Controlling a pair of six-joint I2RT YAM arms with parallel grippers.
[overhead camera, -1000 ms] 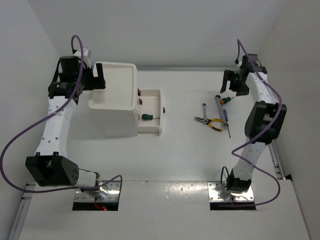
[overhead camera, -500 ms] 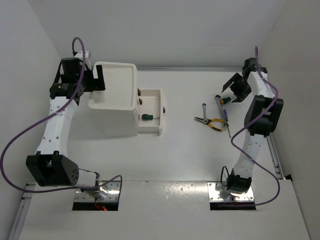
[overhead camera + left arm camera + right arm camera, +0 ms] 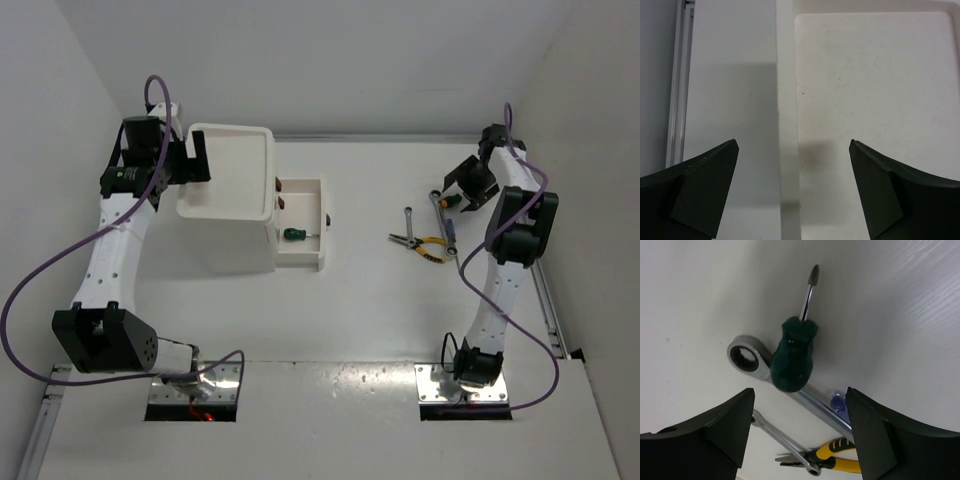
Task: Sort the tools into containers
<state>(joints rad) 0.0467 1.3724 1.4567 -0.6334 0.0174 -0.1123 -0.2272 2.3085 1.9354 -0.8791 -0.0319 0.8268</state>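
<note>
The white drawer unit (image 3: 232,235) stands at the left, with a recessed tray top (image 3: 271,170) and one drawer (image 3: 318,215) pulled out. A green-handled screwdriver (image 3: 293,234) lies in that drawer. My left gripper (image 3: 187,160) is open and empty over the tray's left rim (image 3: 785,100). At the right lie a second green-handled screwdriver (image 3: 792,360), a large wrench (image 3: 746,358), a small wrench (image 3: 785,440), yellow-handled pliers (image 3: 845,460) and a blue-handled screwdriver (image 3: 838,402). My right gripper (image 3: 463,190) is open and empty just above the green handle.
The green handle rests across the large wrench's shaft, and the small wrench crosses the pliers' nose. White walls close in the back and both sides. A metal rail (image 3: 679,85) runs along the left table edge.
My right arm has folded upward and its wrist has turned, bringing the open gripper down a little toward the green screwdriver. My left arm has not moved.
</note>
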